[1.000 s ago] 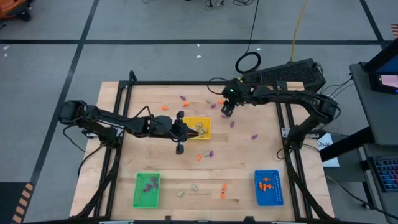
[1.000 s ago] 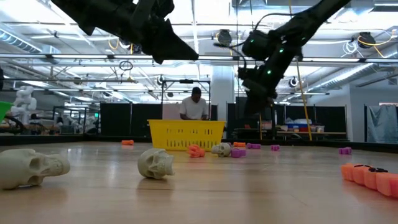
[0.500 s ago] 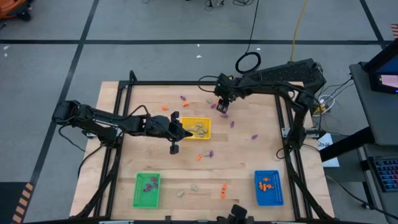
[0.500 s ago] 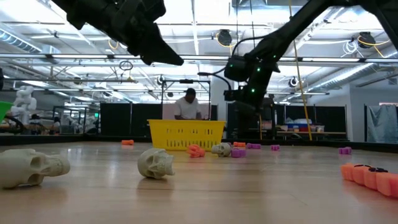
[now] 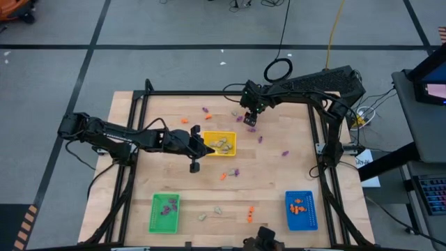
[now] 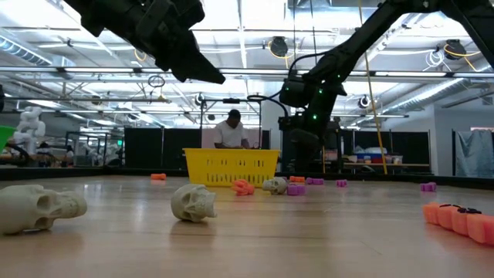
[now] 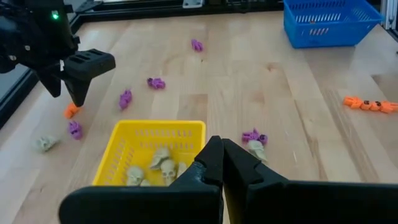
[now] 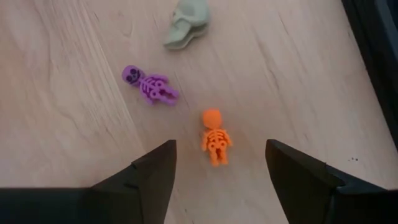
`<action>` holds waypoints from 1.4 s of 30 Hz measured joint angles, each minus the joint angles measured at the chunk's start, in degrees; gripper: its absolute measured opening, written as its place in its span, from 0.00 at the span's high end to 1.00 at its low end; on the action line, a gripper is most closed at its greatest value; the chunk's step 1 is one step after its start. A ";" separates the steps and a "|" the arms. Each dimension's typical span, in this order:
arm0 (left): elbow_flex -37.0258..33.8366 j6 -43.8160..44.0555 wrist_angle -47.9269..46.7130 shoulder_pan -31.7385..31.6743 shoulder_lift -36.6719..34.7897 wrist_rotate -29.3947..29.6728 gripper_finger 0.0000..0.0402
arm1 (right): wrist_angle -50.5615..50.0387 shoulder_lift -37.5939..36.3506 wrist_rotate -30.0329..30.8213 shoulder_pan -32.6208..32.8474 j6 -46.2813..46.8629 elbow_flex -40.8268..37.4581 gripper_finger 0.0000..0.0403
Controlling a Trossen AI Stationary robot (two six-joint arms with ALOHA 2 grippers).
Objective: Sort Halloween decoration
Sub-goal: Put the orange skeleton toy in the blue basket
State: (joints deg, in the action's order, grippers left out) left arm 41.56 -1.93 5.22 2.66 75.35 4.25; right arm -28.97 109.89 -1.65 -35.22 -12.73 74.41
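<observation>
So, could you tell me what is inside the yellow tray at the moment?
The yellow tray holds several pale skulls, clearest in the left wrist view. The shut left gripper covers the tray's near corner, so anything lying there is hidden.

yellow tray (image 5: 224,143): just beside the left claw, toward the table's middle | green tray (image 5: 165,212): near edge, well apart from both claws | blue tray (image 5: 301,210): near edge, well apart from the right claw | person (image 6: 229,133): standing beyond the table
</observation>
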 joint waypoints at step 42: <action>0.00 0.04 0.21 0.00 0.02 0.00 1.00 | 1.55 4.13 3.85 1.30 -5.21 0.02 0.63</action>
State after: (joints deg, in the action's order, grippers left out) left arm 41.56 -1.89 5.43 2.66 75.37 4.25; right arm -27.42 114.02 2.20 -33.92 -17.94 74.44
